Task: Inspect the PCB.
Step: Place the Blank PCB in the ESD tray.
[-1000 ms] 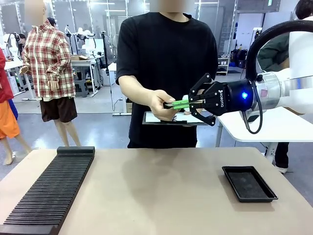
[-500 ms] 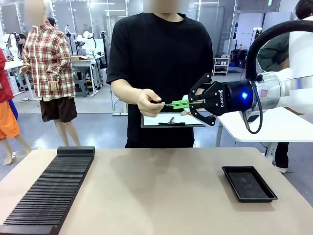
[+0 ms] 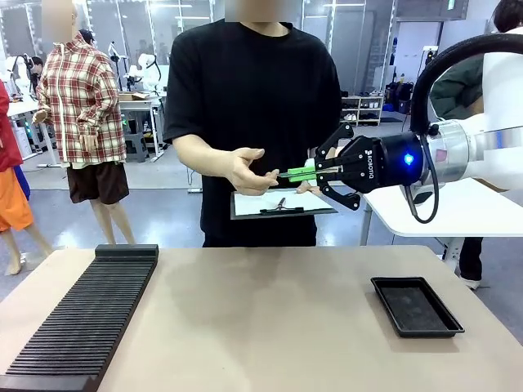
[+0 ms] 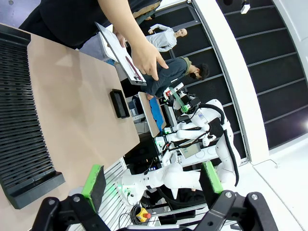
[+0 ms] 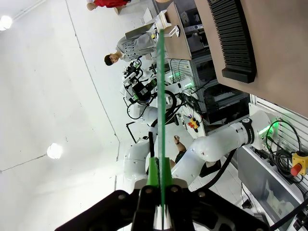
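Claws: the right claw [image 3: 315, 173], black with green pads, is pinched narrow on one end of the PCB [image 3: 294, 173], a thin, flat green rectangular circuit board. The left claw [image 4: 153, 179] stands spread wide, with nothing between its padded fingers [image 4: 94, 180].
PCB place: in the air, held level and edge-on, well above the shallow black rectangular tray [image 3: 377, 283] and to its left in the front view.
PCB look: from the right wrist it is a single straight green line running up from between the pads; its face cannot be made out.
Person's hand: the hand [image 3: 248, 171] reaches to the board's free end, well left of the tray and higher. Whether the fingertips touch the board cannot be told.
Clipboard: a dark, flat clipboard with white paper [image 3: 282, 202] sits just under the board, beyond the tray and up to its left, propped on the person's other hand.
Tray: matte, low-rimmed, lying flat on the smooth tan table [image 3: 261, 327].
Rack: a long black ribbed plastic rack [image 3: 90, 314] of many fine parallel slots lies well apart from the tray, at the table's opposite side.
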